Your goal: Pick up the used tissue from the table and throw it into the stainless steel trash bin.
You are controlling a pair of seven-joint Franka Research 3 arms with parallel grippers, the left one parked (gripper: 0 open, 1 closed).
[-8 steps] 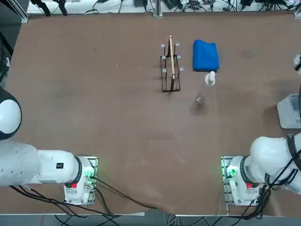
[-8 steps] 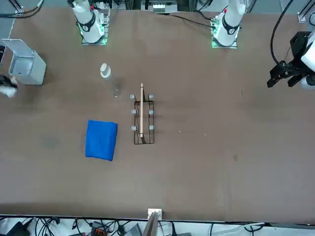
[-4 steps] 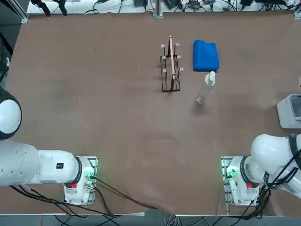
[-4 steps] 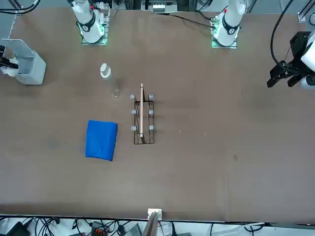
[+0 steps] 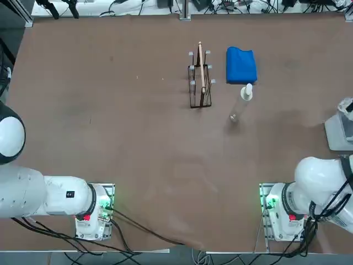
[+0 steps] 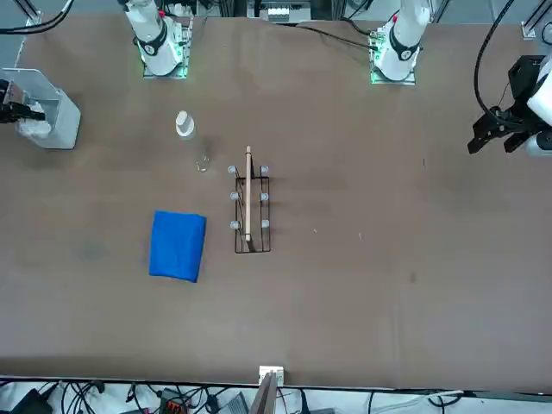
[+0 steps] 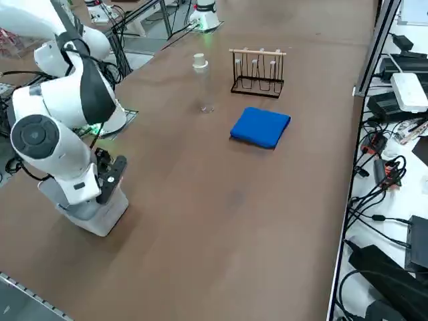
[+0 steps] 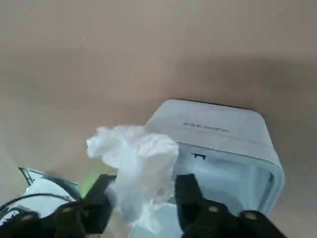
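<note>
In the right wrist view the used tissue (image 8: 136, 166), a crumpled white wad, is being let go by my right gripper's (image 8: 144, 184) two black fingers. It hangs over the open top of the stainless steel trash bin (image 8: 223, 144), a pale grey box with its lid raised. The front view shows the right gripper (image 6: 17, 110) at the bin (image 6: 59, 116) by the table's edge, with the white tissue (image 6: 33, 129) at its opening. From the right side, the gripper (image 7: 107, 177) is right above the bin (image 7: 93, 212). The brown table (image 5: 138, 143) carries everything.
A folded blue cloth (image 5: 241, 64), a black wire rack (image 5: 199, 83) and a clear bottle with a white cap (image 5: 244, 95) lie at mid-table, well away from the bin. The bin (image 5: 337, 131) stands at the table's right edge.
My right gripper, now letting go of the tissue, has moved from beside the bin toward the robot's side, and now hangs over the bin's open top.
</note>
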